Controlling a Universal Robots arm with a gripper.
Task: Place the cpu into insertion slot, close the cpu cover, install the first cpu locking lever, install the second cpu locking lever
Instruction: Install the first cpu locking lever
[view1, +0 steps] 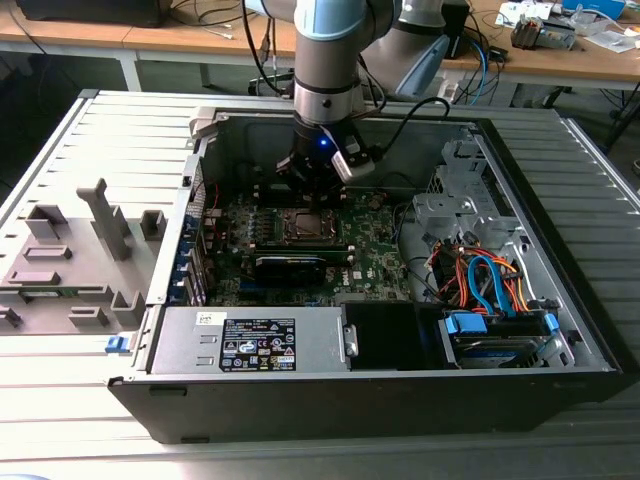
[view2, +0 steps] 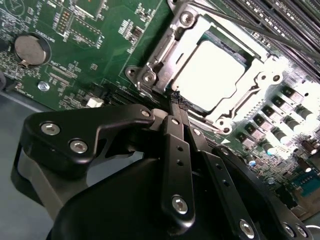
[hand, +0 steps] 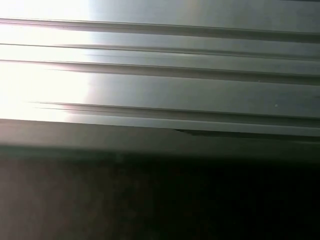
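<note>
In the second wrist view the cpu (view2: 210, 75), pale and bright, lies flat in the insertion slot (view2: 222, 122) on the green board. The silver cpu cover (view2: 162, 47) lies down around it, its window framing the chip. My gripper (view2: 176, 100) is shut, its two black fingers pressed together, with the tips at the socket's rim beside a cover corner. I see nothing held between them. In the exterior view the gripper (view1: 312, 195) hangs straight down over the insertion slot (view1: 305, 227) inside the open computer case.
A long black card (view1: 290, 265) lies just in front of the socket. The power supply (view1: 250, 345) and a drive with coloured cables (view1: 490, 290) fill the case front. Grey fixtures (view1: 70, 260) stand at the exterior view's left. A coin battery (view2: 31, 49) sits on the board.
</note>
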